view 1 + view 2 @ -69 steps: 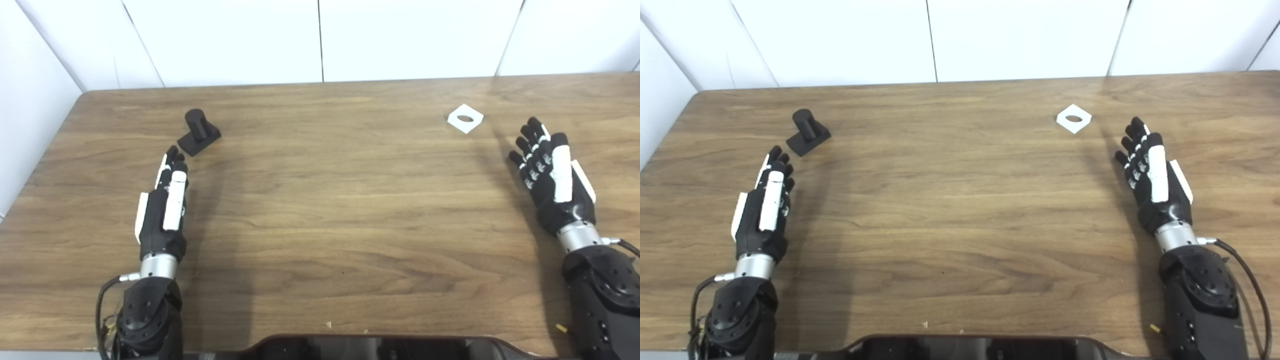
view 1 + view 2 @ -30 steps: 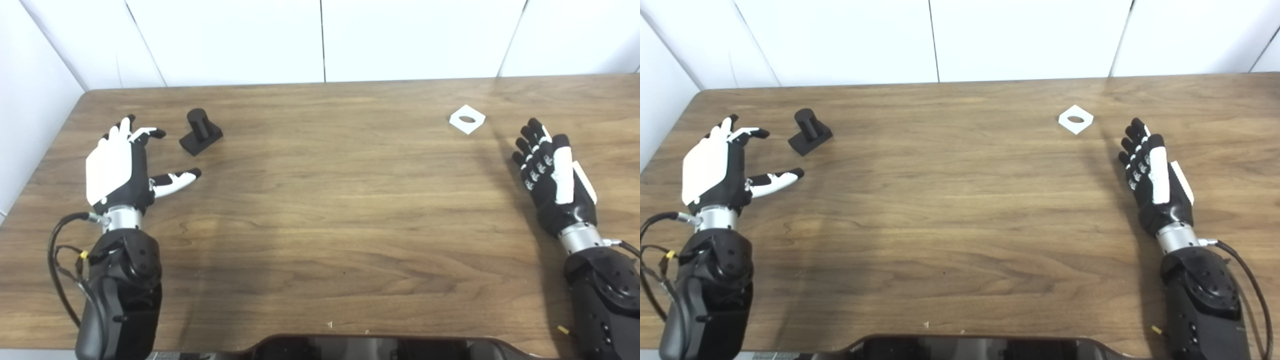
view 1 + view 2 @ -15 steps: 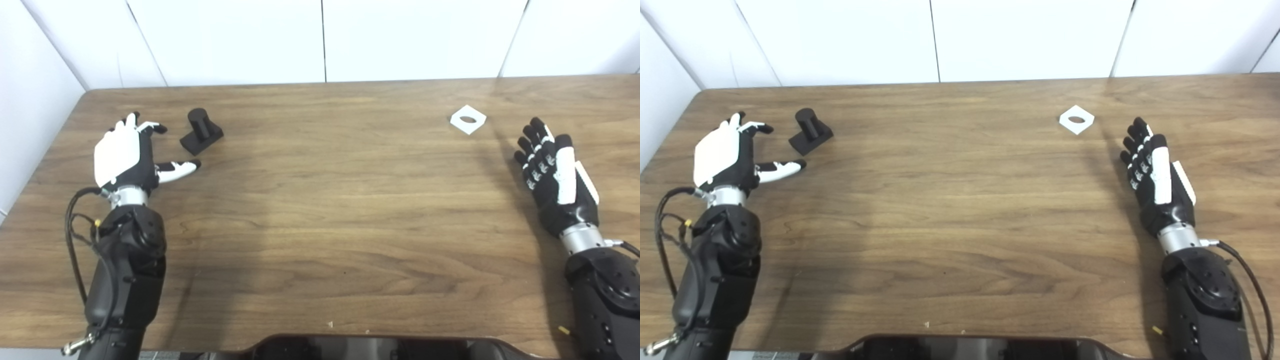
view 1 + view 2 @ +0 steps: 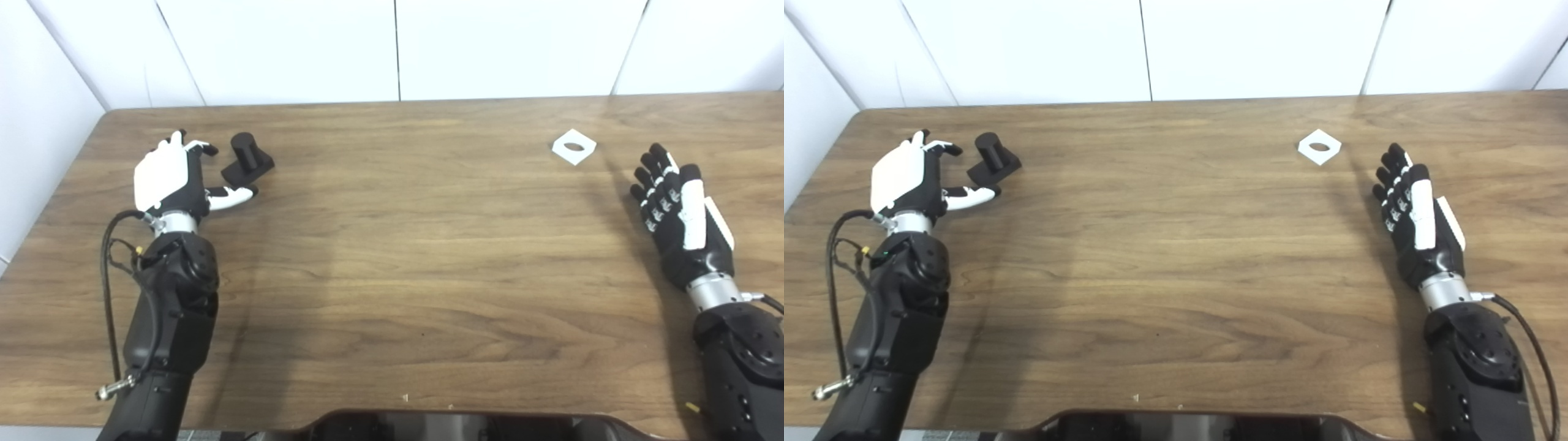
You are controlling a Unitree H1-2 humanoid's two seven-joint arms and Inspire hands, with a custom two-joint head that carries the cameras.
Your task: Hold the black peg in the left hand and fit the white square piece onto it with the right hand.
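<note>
The black peg (image 4: 247,160), a short cylinder on a square base, stands on the wooden table (image 4: 392,257) at the far left. My left hand (image 4: 174,179) is just left of it, back upward, open, with the fingers reaching toward the peg's far side and the thumb beneath its base corner; I cannot tell if it touches. The white square piece (image 4: 573,146) with a round hole lies flat at the far right. My right hand (image 4: 677,212) rests open, fingers straight, nearer than the piece and to its right.
White wall panels (image 4: 392,49) rise right behind the table's far edge, and a white wall stands along the left edge. A dark curved part of my body (image 4: 453,425) shows at the bottom. Bare wood lies between the two hands.
My left hand has turned palm down, spread its fingers and moved forward and right up to the black peg. The right hand, the peg and the white piece stay where they were.
</note>
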